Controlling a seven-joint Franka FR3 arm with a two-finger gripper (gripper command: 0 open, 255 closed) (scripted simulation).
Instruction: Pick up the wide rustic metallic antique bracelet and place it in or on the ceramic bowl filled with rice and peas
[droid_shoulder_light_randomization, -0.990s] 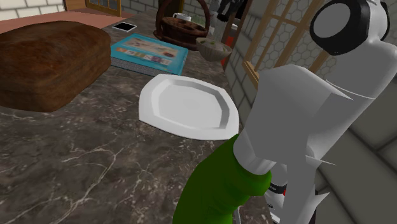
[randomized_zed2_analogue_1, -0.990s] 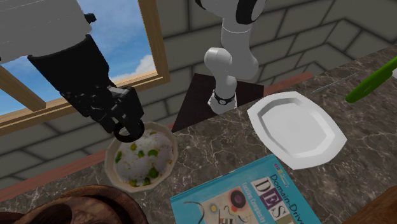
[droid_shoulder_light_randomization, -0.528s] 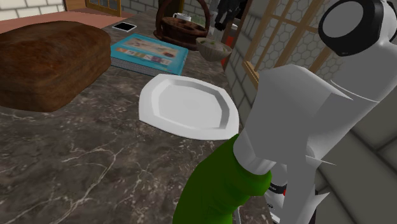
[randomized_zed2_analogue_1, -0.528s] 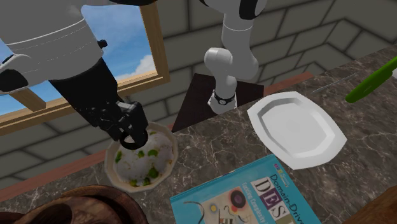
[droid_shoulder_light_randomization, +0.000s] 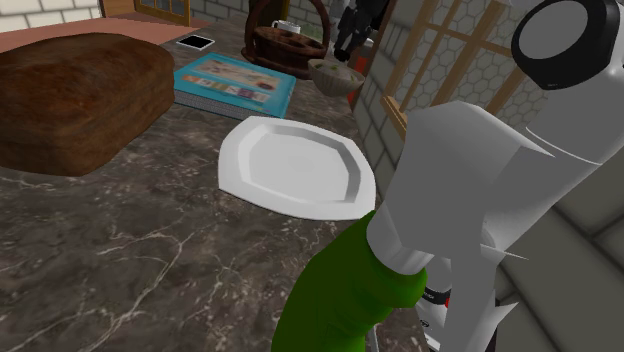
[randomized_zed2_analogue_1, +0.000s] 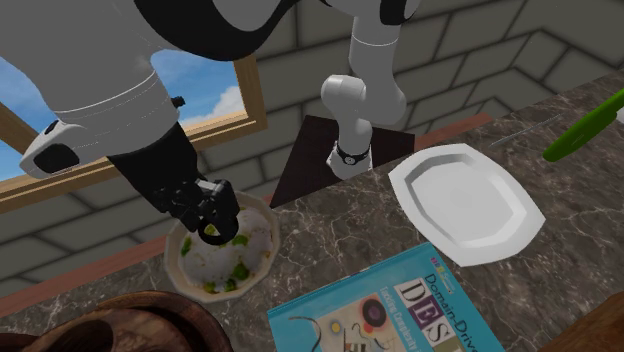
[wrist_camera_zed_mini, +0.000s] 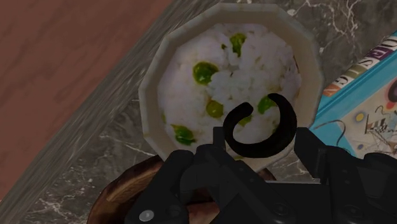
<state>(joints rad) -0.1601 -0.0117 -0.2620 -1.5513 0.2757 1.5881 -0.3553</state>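
Holding dark open-ring bracelet (wrist_camera_zed_mini: 291, 121) in gripper (wrist_camera_zed_mini: 262, 143), fingers (wrist_camera_zed_mini: 315, 153) closed on its outer sides, just over rice-and-peas bowl (wrist_camera_zed_mini: 149, 95), left of centre in second exterior view; probably stiff, light, slick, so best pinched across band, not open ends.

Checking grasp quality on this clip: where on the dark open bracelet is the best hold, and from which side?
Probably the closed arc, away from the gap. That is how the gripper has the bracelet above the bowl: it comes in from the closed side, with one finger against each outer flank. The band is a thin C, so its free ends would likely slip.
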